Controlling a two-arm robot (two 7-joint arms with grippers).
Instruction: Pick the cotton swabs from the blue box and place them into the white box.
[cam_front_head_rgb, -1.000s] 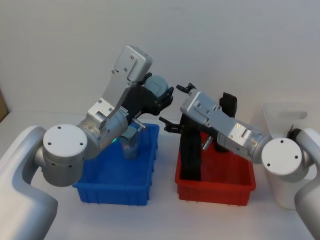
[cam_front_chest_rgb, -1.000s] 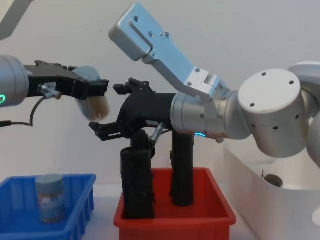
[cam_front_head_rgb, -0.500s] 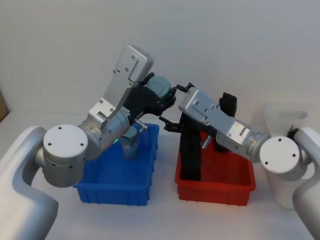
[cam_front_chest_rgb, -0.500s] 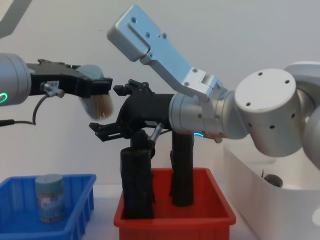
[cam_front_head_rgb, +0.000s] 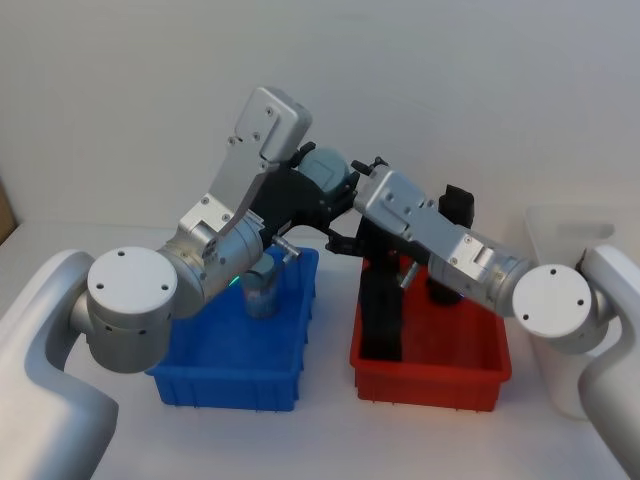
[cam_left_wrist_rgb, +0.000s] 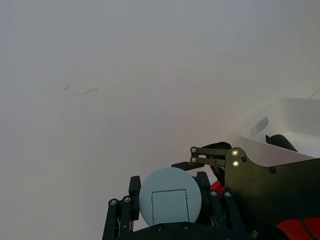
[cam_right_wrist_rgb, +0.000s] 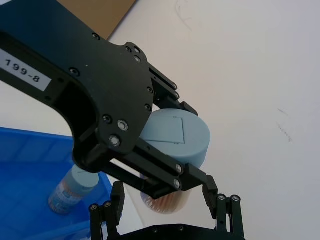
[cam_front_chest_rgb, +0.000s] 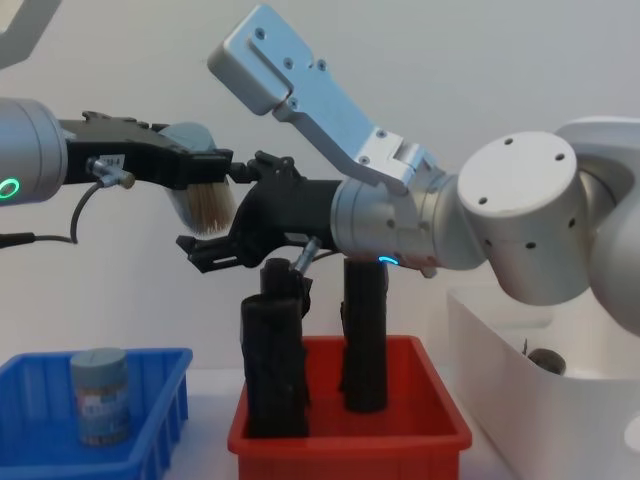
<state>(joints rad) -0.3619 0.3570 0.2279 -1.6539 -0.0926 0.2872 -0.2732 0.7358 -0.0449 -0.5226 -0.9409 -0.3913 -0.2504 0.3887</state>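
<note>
One tub of cotton swabs (cam_front_head_rgb: 325, 172) hangs high in the air between the two coloured bins, roughly upright, with my left gripper (cam_front_head_rgb: 318, 188) shut on it near its grey-blue lid (cam_left_wrist_rgb: 170, 195). My right gripper (cam_front_chest_rgb: 228, 205) is open, and its fingers (cam_right_wrist_rgb: 117, 200) stand on either side of the tub's swab end (cam_front_chest_rgb: 208, 205); I cannot tell whether they touch it. A second tub (cam_front_head_rgb: 262, 292) stands upright in the blue box (cam_front_head_rgb: 230, 375). The white box (cam_front_head_rgb: 572, 240) sits at the far right.
A red bin (cam_front_head_rgb: 430, 370) between the blue box and the white box holds tall black rolled bundles (cam_front_head_rgb: 382, 300), right under my right gripper. A small dark object (cam_front_chest_rgb: 545, 358) lies inside the white box (cam_front_chest_rgb: 520, 400).
My left gripper has carried the tub to the right. My right gripper has barely moved, but its open fingers now straddle the tub.
</note>
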